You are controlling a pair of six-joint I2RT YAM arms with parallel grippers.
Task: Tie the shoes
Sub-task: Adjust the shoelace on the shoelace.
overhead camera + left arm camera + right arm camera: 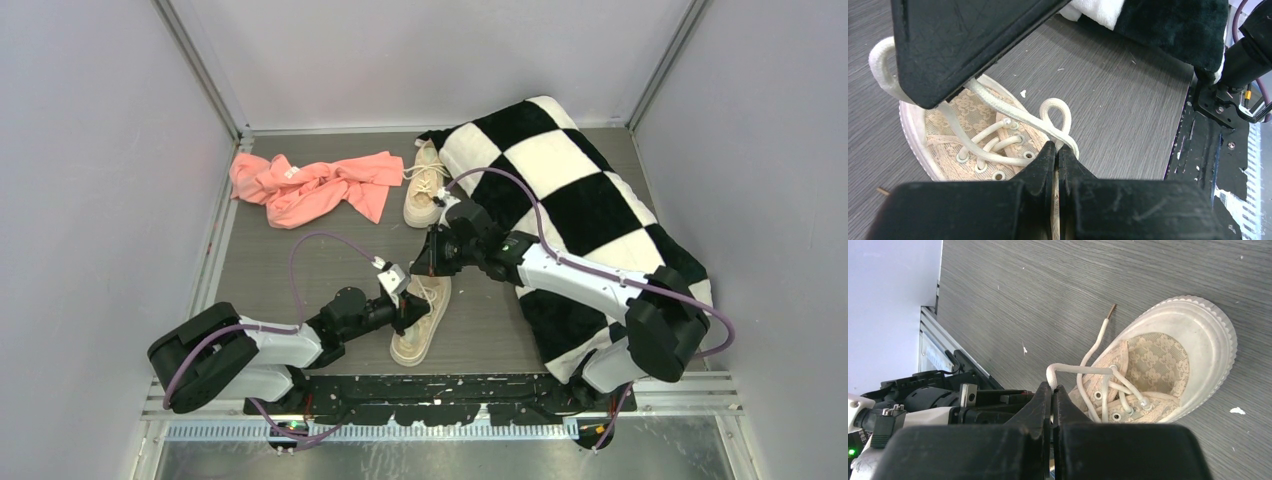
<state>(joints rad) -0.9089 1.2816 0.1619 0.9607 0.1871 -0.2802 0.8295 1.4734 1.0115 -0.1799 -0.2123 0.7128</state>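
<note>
The near shoe [420,330], beige with a thick pale sole, lies on the table between my two grippers. My left gripper [1057,148] is shut on a cream lace just below a small loop [1055,111] over the shoe's eyelets [979,150]. My right gripper [1053,388] is shut on another strand of lace [1083,368], pulled taut from the top eyelets of the same shoe [1173,355]. A free lace end [1104,325] with a brown tip lies on the table. The second shoe [425,185] lies farther back, against the pillow, with its laces loose.
A black-and-white checkered pillow [575,195] fills the right side of the table, under the right arm. A pink cloth [315,185] lies at the back left. Grey walls close in the table on three sides. The metal base rail [440,400] runs along the near edge.
</note>
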